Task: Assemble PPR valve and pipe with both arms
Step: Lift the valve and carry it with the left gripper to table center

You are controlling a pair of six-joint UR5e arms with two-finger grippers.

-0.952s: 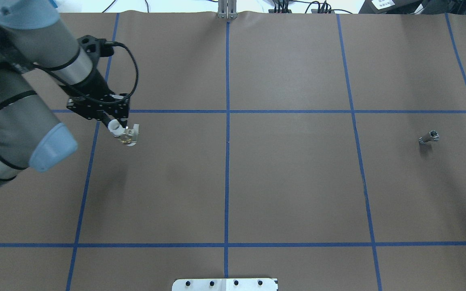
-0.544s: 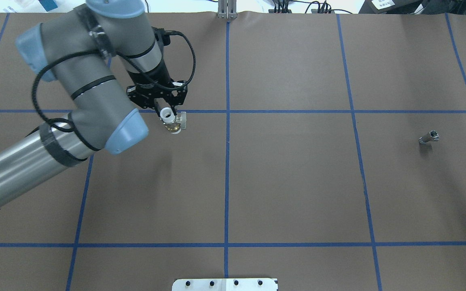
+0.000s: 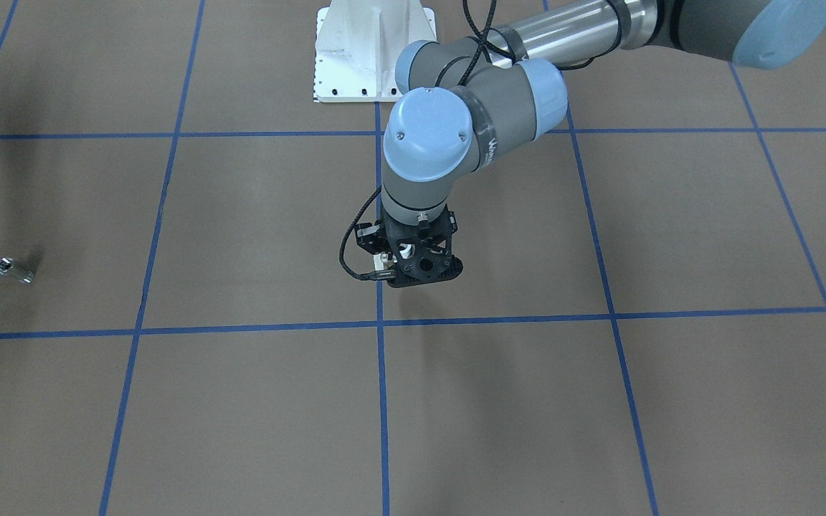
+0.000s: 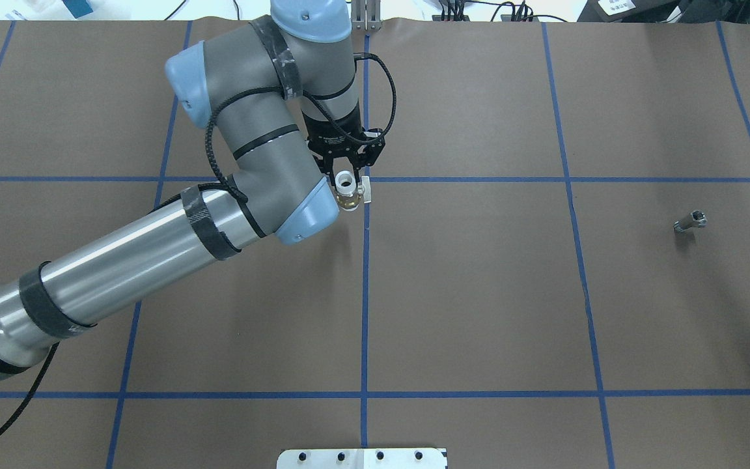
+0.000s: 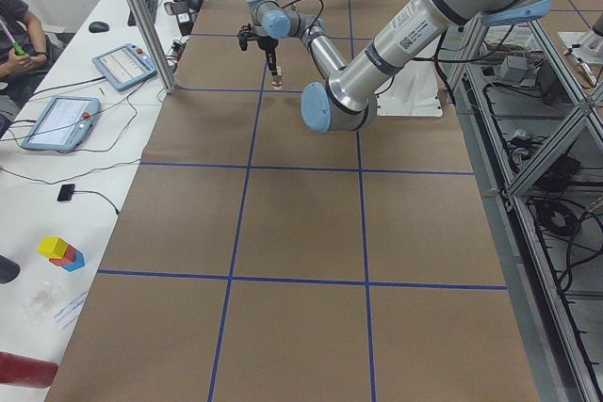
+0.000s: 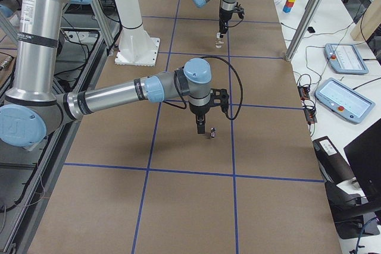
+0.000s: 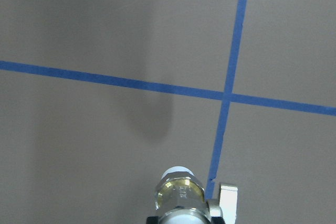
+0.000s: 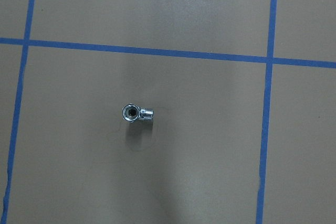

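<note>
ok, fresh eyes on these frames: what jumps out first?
The big left arm reaches to the table's middle, its left gripper shut on the PPR valve near a crossing of blue tape lines. Far off on the robot's right, the tiny chrome pipe lies alone on the brown table, with the right gripper hanging close by it in the exterior right view.

bare table lies all around the pipe, left arm well apart.

My table wears brown paper, gridded with blue tape. Past its far edge stands a white desk carrying two tablets.
</note>
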